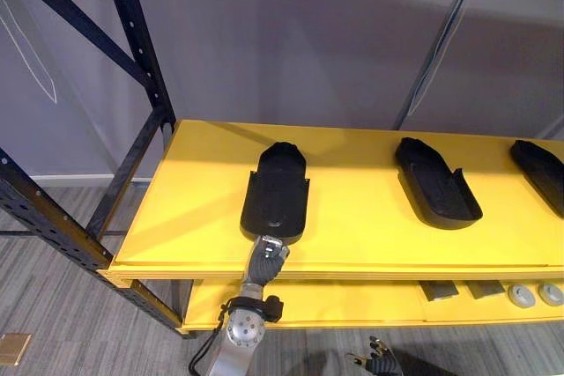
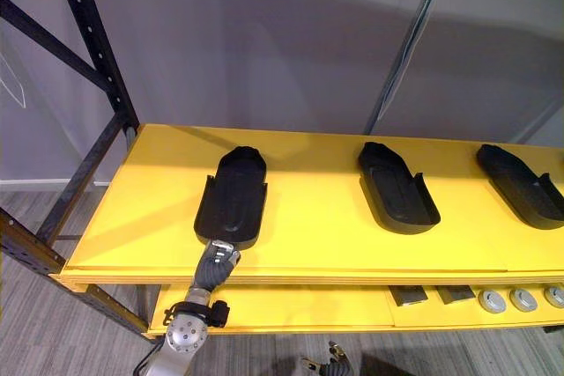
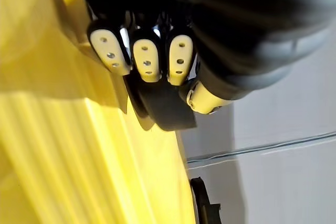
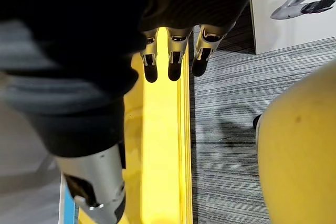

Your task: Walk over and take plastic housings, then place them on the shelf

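Your left hand point(image 1: 267, 258) seems pinched on the near end of the leftmost housing point(image 1: 277, 189), lower centre on the yellow shelf point(image 1: 370, 235). Withdraw without letting go and it slides off the front edge. Your right hand point(image 4: 176, 51) hangs slack.

Black plastic housings, count 3, all on the upper yellow board point(image 1: 361, 217): first housing point(image 1: 275, 191) directly at the fingertips of the left hand point(image 1: 267, 259), second housing point(image 1: 436, 184) off to that hand's right, third housing point(image 1: 539, 173) farther right again. Yellow boards, count 2: the upper one at the hand's fingertips, and a lower board point(image 1: 335, 303) beneath the hand's level. On the lower board, well to the hand's right: dark blocks point(image 2: 407, 295), count 2, and round silver discs point(image 2: 523, 299), count 3.
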